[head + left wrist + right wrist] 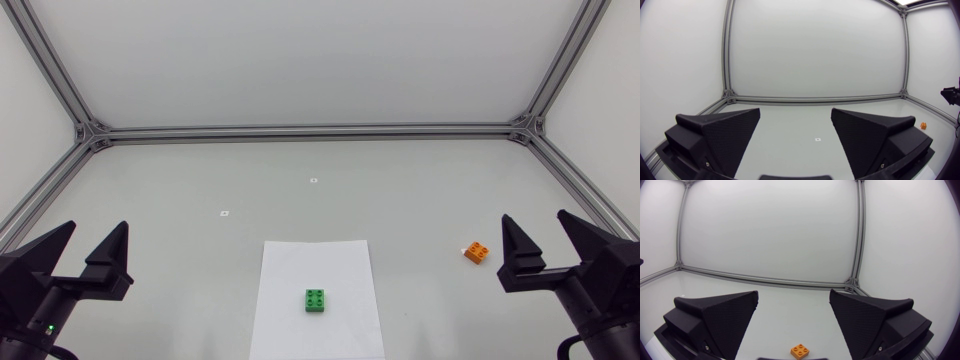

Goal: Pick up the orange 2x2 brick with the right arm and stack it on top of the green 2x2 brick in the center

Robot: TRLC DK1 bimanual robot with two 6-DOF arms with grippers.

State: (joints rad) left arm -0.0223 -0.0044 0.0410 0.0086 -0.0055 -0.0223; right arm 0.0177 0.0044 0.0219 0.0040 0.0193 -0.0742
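An orange 2x2 brick [477, 252] lies on the table at the right, just left of my right gripper [543, 228], which stands open and holds nothing. In the right wrist view the orange brick [799, 351] sits low between the open fingers of that gripper [794, 300], a little ahead of them. A green 2x2 brick [316, 300] rests on a white paper sheet [300, 260] at the table's front centre. My left gripper [93, 238] is open at the left edge, empty. In the left wrist view, my left gripper [796, 117] faces across the table and the orange brick [923, 125] shows far off.
Two small white markers [313, 180] [224, 212] lie on the table behind the sheet. An aluminium frame [310, 131] runs along the table's back and side edges.
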